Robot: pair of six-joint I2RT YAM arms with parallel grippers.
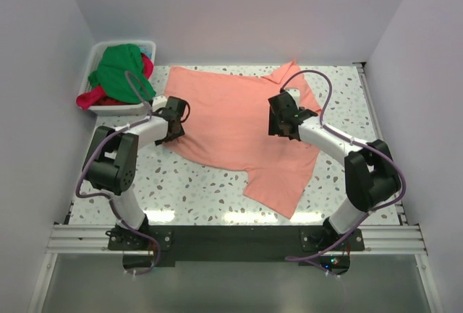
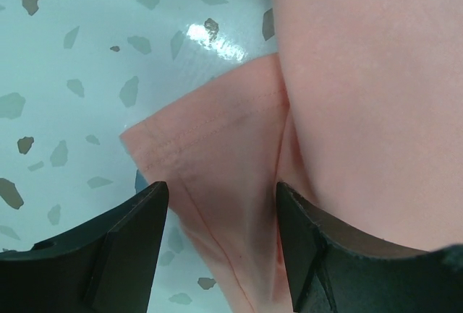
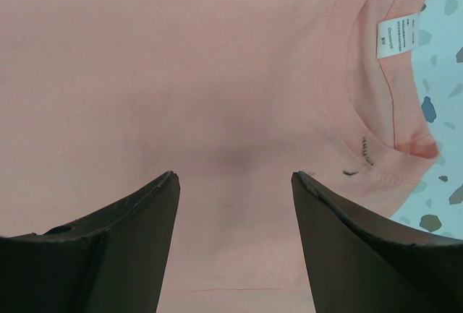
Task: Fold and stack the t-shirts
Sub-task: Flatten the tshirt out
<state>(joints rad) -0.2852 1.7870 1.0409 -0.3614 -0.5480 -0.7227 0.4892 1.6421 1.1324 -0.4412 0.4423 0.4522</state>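
Observation:
The salmon-pink t-shirt [image 1: 231,121] lies spread on the speckled table, partly skewed, one part reaching toward the near edge. My left gripper [image 1: 172,123] is open over its bottom hem corner, jaws either side of the hem cloth. My right gripper [image 1: 281,126] is open over the shirt's body near the collar [image 3: 365,110]; the white label [image 3: 396,35] shows. The green t-shirt [image 1: 119,71] and red-magenta t-shirt [image 1: 94,97] are bunched in the white tub [image 1: 98,53] at the back left.
Grey walls enclose the table [image 1: 195,186] on three sides. A metal rail [image 1: 231,237] runs along the near edge by the arm bases.

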